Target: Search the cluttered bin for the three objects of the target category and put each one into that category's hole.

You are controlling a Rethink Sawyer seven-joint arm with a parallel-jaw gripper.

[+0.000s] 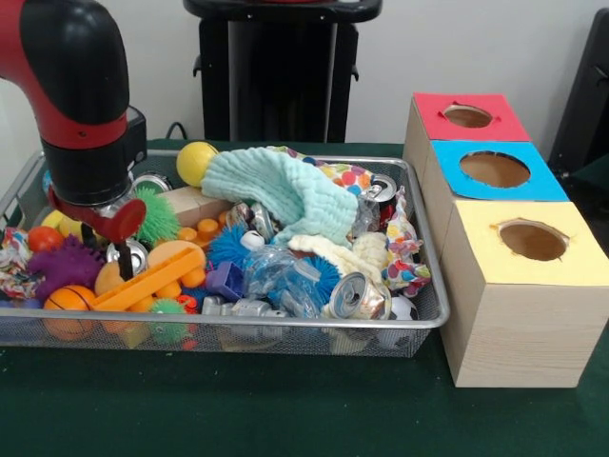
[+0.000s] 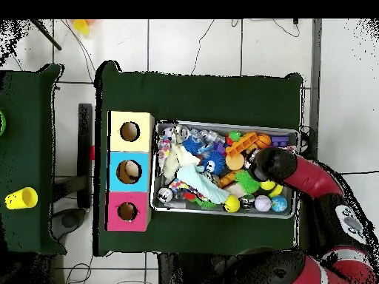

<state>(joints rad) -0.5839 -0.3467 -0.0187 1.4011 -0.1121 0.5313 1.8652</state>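
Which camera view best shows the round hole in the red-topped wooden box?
The overhead view: it looks straight down into the round hole in the red-topped wooden box. The front view shows it only as a slanted oval.

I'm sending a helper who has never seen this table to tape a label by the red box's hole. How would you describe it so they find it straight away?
Beside the wire-mesh bin stands a row of three pale wooden boxes, each with a coloured top. The red-topped box is the end one farthest from the front camera, next to the blue-topped one. Its hole is the round cut-out in the red top.
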